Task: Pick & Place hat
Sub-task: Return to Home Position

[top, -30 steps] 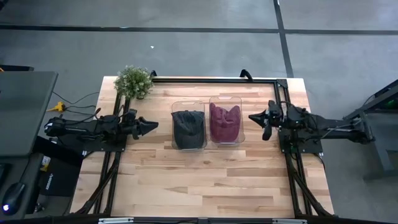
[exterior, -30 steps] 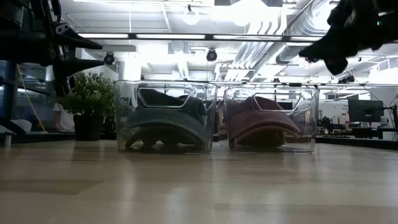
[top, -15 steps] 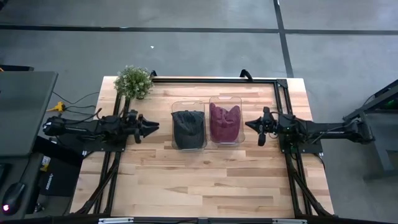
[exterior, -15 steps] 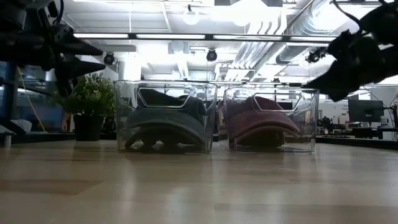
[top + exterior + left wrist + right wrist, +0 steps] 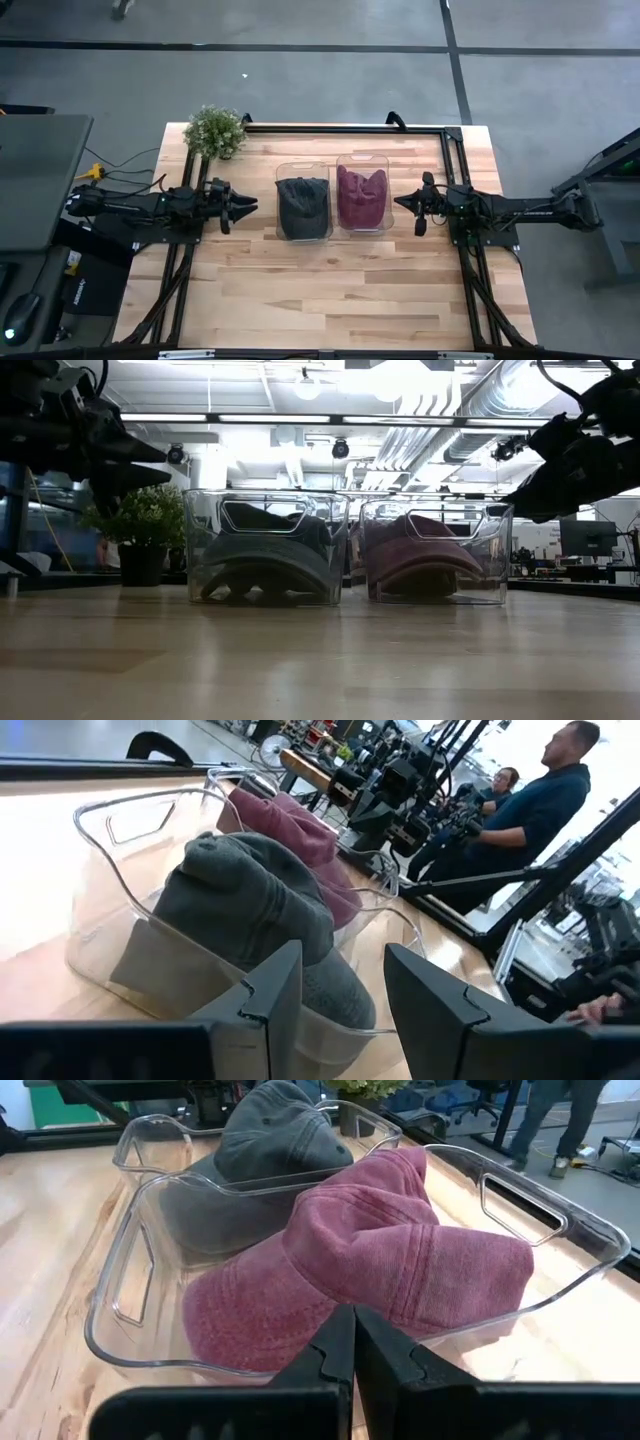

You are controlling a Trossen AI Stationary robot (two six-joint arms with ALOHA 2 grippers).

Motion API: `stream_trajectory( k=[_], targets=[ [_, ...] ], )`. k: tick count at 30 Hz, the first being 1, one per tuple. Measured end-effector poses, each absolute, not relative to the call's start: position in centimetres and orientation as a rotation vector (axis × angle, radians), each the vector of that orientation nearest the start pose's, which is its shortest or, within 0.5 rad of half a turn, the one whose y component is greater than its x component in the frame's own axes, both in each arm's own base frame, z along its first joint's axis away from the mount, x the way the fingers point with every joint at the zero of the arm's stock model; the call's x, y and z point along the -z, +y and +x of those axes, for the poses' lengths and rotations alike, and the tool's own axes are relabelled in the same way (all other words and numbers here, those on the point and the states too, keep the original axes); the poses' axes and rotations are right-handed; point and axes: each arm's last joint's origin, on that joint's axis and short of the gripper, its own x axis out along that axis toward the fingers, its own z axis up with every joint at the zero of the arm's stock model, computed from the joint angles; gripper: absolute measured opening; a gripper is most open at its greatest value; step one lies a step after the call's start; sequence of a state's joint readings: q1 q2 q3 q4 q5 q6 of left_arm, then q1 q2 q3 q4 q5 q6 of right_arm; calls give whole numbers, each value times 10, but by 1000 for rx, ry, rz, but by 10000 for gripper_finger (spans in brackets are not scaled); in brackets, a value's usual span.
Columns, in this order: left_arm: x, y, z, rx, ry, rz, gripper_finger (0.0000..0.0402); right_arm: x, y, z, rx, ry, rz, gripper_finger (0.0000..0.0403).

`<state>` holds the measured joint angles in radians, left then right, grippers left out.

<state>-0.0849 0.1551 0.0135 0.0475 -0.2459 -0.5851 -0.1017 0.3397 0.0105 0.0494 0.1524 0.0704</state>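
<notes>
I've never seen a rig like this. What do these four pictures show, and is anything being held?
It is a robot with two arms at a wooden table. One camera looks down from above, one sits at table height, and one rides on each wrist. Two clear bins stand mid-table: the left bin holds a black cap, the right bin a red cap, perhaps two. A plant stands at a corner. The left end effector is open, the right end effector shut; neither holds anything.

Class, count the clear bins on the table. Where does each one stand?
2. The left bin holds a dark cap; the right bin, close beside it, holds a red cap. No further bin seems hidden.
</notes>
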Motion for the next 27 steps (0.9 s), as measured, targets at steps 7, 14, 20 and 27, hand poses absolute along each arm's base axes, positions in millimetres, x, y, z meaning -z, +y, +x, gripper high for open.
stream_trajectory(
  k=[7,14,20,27],
  targets=[
    [-160,-1,106,-210,42,-465,137,-142,-16,114,263,273,62,0],
    [-160,-1,106,-223,43,-415,137,-142,-16,114,258,273,63,0],
    [-160,-1,106,-222,44,-406,137,-142,-16,114,258,273,63,0],
    [-160,-1,106,-221,44,-407,137,-142,-16,114,258,273,63,0]
  ],
)
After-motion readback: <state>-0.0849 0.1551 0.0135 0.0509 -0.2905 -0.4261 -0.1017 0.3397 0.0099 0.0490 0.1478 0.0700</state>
